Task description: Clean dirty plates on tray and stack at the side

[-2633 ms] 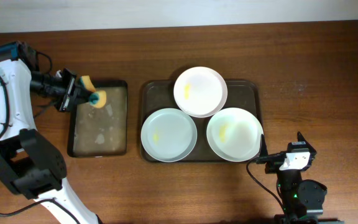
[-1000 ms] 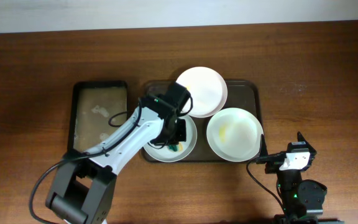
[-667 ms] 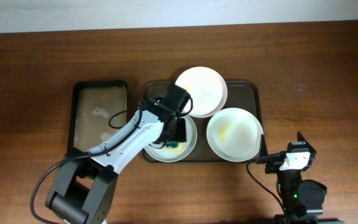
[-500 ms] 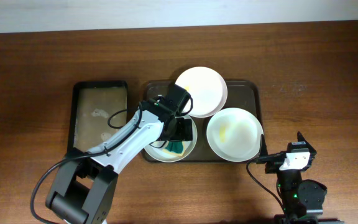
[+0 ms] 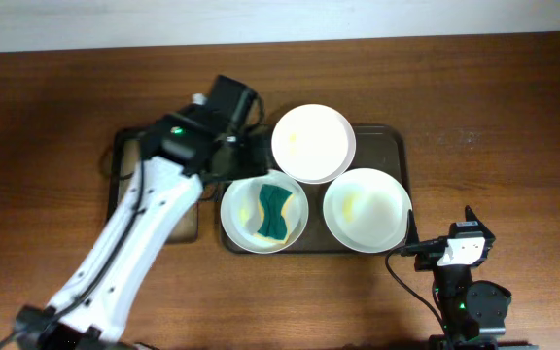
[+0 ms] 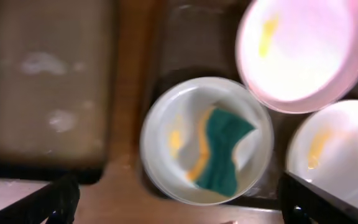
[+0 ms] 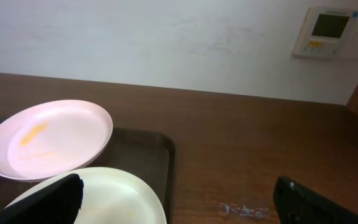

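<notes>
Three white plates lie on the dark tray [image 5: 385,146]: one at the back [image 5: 313,143], one front right [image 5: 367,209] and one front left [image 5: 241,209]. Each shows a yellow smear. A green and yellow sponge [image 5: 273,214] lies loose in the front-left plate [image 6: 163,124]. My left gripper [image 5: 244,156] hangs open high above the tray's back-left corner, holding nothing, and its dark fingertips [image 6: 61,199] frame the sponge [image 6: 222,149] from above. Open and idle, my right gripper [image 5: 442,243] rests off the tray's front-right corner, facing the back wall.
A smaller black tray [image 6: 48,81] with a wet, cloudy floor lies left of the big tray, partly under my left arm [image 5: 154,224]. Bare wooden table [image 5: 494,126] stretches to the right of the tray and along the front edge.
The left gripper opened, left the sponge in the front-left plate and rose back toward the tray's back-left corner. The right arm has not moved.
</notes>
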`<action>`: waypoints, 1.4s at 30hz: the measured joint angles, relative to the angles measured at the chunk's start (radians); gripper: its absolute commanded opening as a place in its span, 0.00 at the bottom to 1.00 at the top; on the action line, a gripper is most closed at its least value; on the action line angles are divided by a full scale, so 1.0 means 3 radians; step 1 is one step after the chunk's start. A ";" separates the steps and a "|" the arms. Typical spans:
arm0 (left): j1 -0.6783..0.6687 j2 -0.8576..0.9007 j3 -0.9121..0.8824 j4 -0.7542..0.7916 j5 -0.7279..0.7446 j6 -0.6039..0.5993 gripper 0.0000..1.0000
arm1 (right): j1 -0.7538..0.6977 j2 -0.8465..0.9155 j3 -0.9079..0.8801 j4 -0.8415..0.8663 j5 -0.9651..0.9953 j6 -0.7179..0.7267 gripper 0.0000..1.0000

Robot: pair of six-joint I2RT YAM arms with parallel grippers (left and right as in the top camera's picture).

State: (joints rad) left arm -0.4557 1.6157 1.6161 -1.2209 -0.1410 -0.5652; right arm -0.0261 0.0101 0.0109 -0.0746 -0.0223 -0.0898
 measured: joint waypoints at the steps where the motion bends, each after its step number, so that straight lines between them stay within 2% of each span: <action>1: 0.0042 -0.0017 0.0000 -0.0074 -0.0041 0.0000 0.99 | 0.0000 0.0000 0.0000 0.0000 0.0000 0.0000 0.98; 6: 0.0253 0.0001 -0.0017 -0.0216 -0.0106 0.0000 0.99 | 0.0000 0.0000 0.0000 0.0116 -0.0116 0.0032 0.98; 9: 0.0354 0.0003 -0.0017 -0.0249 -0.0121 0.0000 1.00 | 0.0000 0.0000 0.0000 0.0456 -0.0835 0.0379 0.98; 11: 0.0399 0.0003 -0.0019 -0.0273 -0.0123 0.0000 0.99 | 0.0004 0.0000 0.0000 0.0741 -0.1624 0.0708 0.98; 13: 0.0430 0.0003 -0.0023 -0.0317 -0.0144 0.0000 0.99 | 0.0004 0.0005 -0.0003 0.1175 -0.2102 0.1090 0.98; 15: 0.0450 0.0003 -0.0029 -0.0352 -0.0160 0.0000 0.99 | 0.0004 0.0009 -0.0001 0.1999 -0.2316 0.1514 0.99; 16: 0.0455 0.0003 -0.0032 -0.0357 -0.0165 0.0000 0.99 | 0.0004 -0.0005 0.0017 0.2241 -0.2361 0.1638 0.98; 17: 0.0456 0.0003 -0.0032 -0.0356 -0.0172 0.0001 0.99 | 0.0004 0.0004 0.0015 0.2729 -0.2337 0.1790 0.98; 19: 0.0459 0.0004 -0.0032 -0.0357 -0.0170 0.0000 0.99 | 0.0004 -0.0004 0.0178 0.2979 -0.2191 0.1956 0.98; 20: 0.0459 0.0004 -0.0032 -0.0357 -0.0170 0.0001 0.99 | 0.0004 -0.0004 0.0323 0.2757 -0.2104 0.1948 0.98; 22: 0.0458 0.0004 -0.0033 -0.0356 -0.0170 0.0001 1.00 | 0.0003 0.0047 0.0790 0.1967 -0.1867 0.1809 0.98; 25: 0.0459 0.0004 -0.0033 -0.0356 -0.0172 0.0000 0.99 | 0.0004 0.0347 0.1944 0.0158 -0.1371 0.1385 0.98; 26: 0.0458 0.0004 -0.0033 -0.0354 -0.0173 0.0000 0.99 | 0.0005 0.0552 0.2383 -0.0501 -0.1207 0.1250 0.98; 27: 0.0458 0.0004 -0.0034 -0.0356 -0.0170 0.0000 0.99 | 0.0005 0.0710 0.2665 -0.0856 -0.1078 0.1148 0.99; 29: 0.0458 0.0004 -0.0036 -0.0360 -0.0173 0.0001 0.99 | 0.0005 0.1338 0.3644 -0.2132 -0.0853 0.0889 0.98; 30: 0.0459 0.0004 -0.0036 -0.0354 -0.0173 0.0000 0.99 | 0.0005 0.1661 0.4056 -0.2588 -0.0788 0.0793 0.98; 33: 0.0458 0.0006 -0.0036 -0.0356 -0.0170 0.0001 0.99 | 0.0006 0.2422 0.4840 -0.3436 -0.0820 0.0650 0.97; 34: 0.0459 0.0006 -0.0036 -0.0354 -0.0170 0.0001 0.99 | 0.0006 0.2646 0.5000 -0.3587 -0.0872 0.0622 0.83; 36: 0.0458 0.0006 -0.0037 -0.0354 -0.0168 0.0000 0.99 | 0.0006 0.2997 0.5108 -0.3696 -0.1050 0.0568 0.68; 38: 0.0458 0.0006 -0.0037 -0.0355 -0.0160 0.0001 0.99 | 0.0006 0.3325 0.5122 -0.3758 -0.1311 0.0551 0.30; 39: 0.0458 0.0006 -0.0037 -0.0354 -0.0154 0.0001 0.99 | 0.0027 0.3567 0.5122 -0.3789 -0.1431 0.0532 0.21; 42: 0.0458 0.0006 -0.0037 -0.0355 -0.0131 0.0000 0.99 | 0.0167 0.3911 0.5122 -0.3872 -0.1457 0.0534 0.22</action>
State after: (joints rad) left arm -0.3183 1.6176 1.6051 -1.3273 -0.1802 -0.5652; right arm 0.0238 1.1835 1.5475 -1.2362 -0.4595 0.0704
